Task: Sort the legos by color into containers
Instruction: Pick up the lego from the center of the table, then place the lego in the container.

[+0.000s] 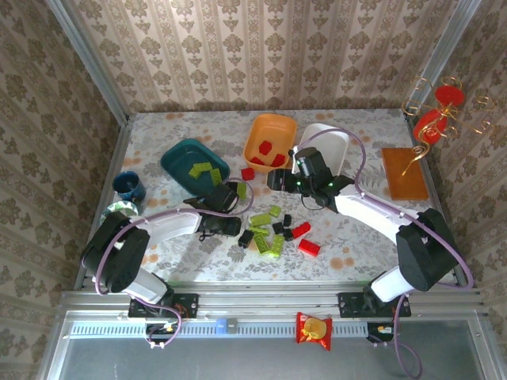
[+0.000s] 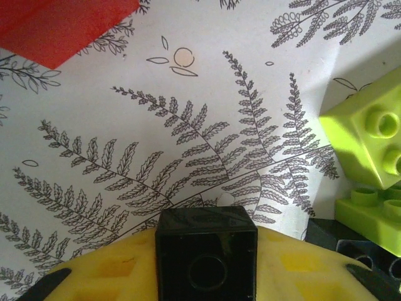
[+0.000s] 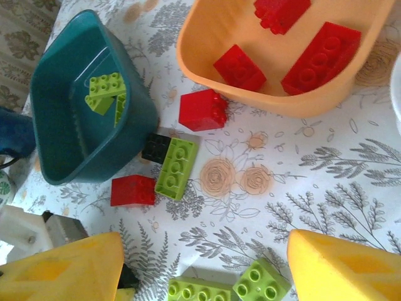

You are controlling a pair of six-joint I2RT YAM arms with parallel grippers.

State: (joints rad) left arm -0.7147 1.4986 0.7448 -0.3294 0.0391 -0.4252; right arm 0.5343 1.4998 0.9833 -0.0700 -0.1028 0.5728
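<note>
**Left has a black brick: carry to white is next**

The black brick (image 2: 205, 260) sits square between the yellow pads (image 2: 100, 279) of your left gripper (image 1: 236, 231). The pads are against both its sides, so I read it as clamped on the brick. It's low over the fern-print cloth (image 2: 156, 157), but I can't tell if it touches. That puts it at the left edge of the loose pile (image 1: 273, 229) mid-table, with lime bricks (image 2: 369, 135) just beside it on the right.

My read on the step: pick made, carry not yet begun. The teal tub (image 1: 181, 158) holds green and the orange tub (image 1: 252, 142) holds red, so black should go to the white tub (image 1: 337, 142) on the right. The next move calls for a straight lift clear of the lime neighbours, then a carry across the pile. The right arm lies across that path — move it off first or expect a clash.

Pose: the left arm reaches forward and low, wrist pitched down at the pile's edge. The right gripper (image 3: 203, 266) hangs over the table in front of the orange tub, fingers spread wide with nothing between them. A loose red brick (image 3: 202, 110) lies just outside that tub.
</note>
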